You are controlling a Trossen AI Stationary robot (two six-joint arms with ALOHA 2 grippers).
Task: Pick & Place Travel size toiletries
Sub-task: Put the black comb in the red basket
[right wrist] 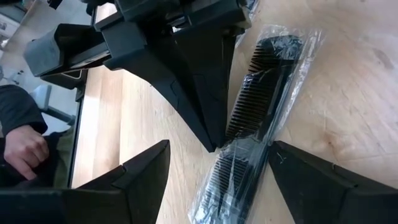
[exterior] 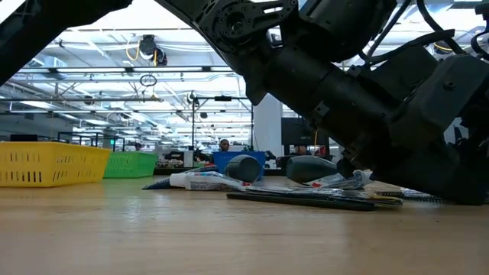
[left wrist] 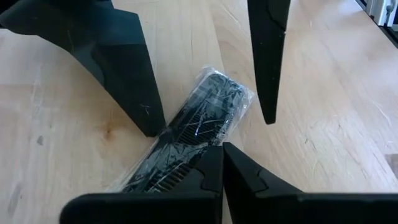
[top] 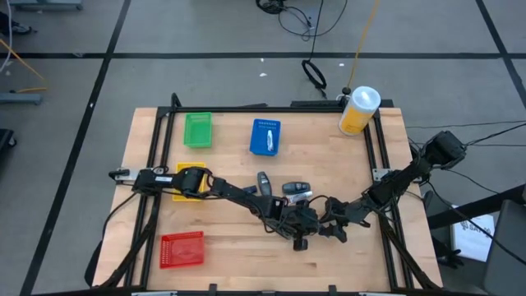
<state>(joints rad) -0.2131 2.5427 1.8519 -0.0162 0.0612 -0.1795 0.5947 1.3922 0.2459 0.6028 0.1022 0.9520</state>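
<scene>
Near the front-centre of the wooden table (top: 246,238), both grippers converge on one item: a black comb in a clear wrapper (right wrist: 255,118). It lies flat on the wood. Long axis runs diagonally in both wrist views; teeth are along one long edge, and the wrapper end is crinkled past the comb tip (left wrist: 211,102).

Left gripper (top: 297,230): fingers shut, tips down at the table. The fingertips are right against the wrapper's edge. Nothing clamped.

Right gripper (top: 325,228): wide open, fingers straddling the comb with one on each side, as its wrist view shows (right wrist: 217,168). Not holding anything. The two grippers are very close together, nearly nose to nose.

Remaining toiletries (top: 283,191) sit in a loose cluster just behind the grippers, mid-table. Low view shows a whitish tube (exterior: 195,181) lying on its side, two dark rounded bottles (exterior: 244,168), and flat packets (exterior: 344,182) beside them.

Surface: light wood planks on a black frame. Green tray (top: 197,130) and blue tray (top: 265,136) at the back, yellow tray (top: 182,182) under the left arm, red tray (top: 182,249) front left. Yellow canister with a white lid (top: 358,110) at the back right corner.

Room: grey floor with dark lines, cables behind the table, industrial ceiling with strip lights in the low view. A person's hand (right wrist: 25,149) and dark sleeve show at the edge of the right wrist view.
</scene>
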